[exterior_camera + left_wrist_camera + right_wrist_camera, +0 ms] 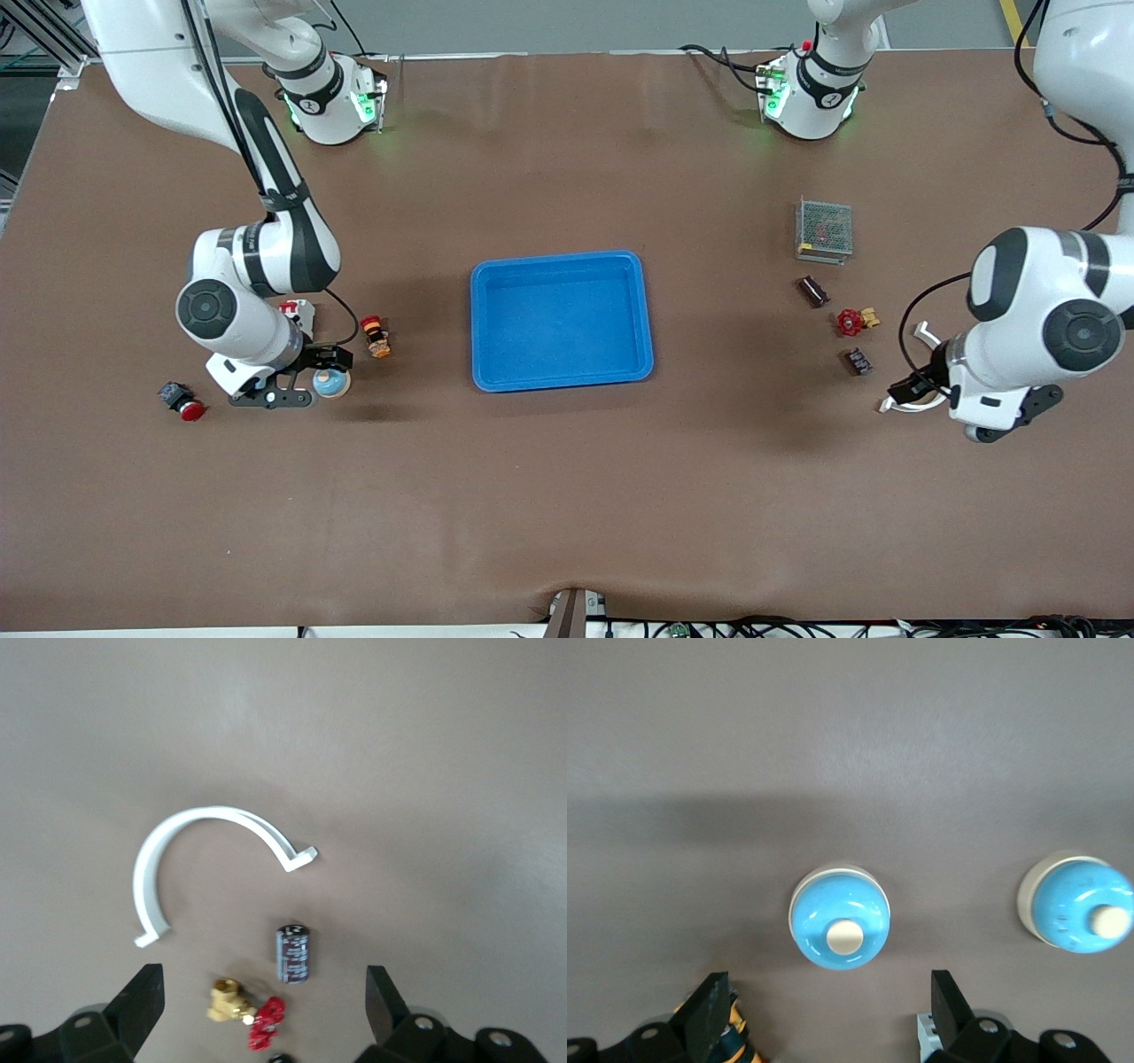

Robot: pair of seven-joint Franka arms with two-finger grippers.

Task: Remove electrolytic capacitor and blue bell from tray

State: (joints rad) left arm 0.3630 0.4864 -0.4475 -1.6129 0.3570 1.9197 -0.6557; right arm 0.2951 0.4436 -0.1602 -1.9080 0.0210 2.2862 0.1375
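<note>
A blue bell [333,383] with a cream button stands toward the right arm's end of the table. My right gripper [310,377] hangs open over it. The right wrist view shows this bell [839,919] ahead of the open right gripper [830,1010], and a second blue bell [1076,904] beside it. Two dark capacitors [812,291] [858,361] lie toward the left arm's end. My left gripper [912,385] is open and empty over a white C-shaped clip [213,859]. In the left wrist view one capacitor [293,953] lies ahead of the open left gripper [263,1010].
A blue tray [478,319] sits mid-table. A brass valve with a red handle [855,321] lies between the capacitors. A metal mesh box [824,229] is near the left arm's base. An orange-black indicator [376,337], a white switch [297,310] and a red push button [182,400] surround the bell.
</note>
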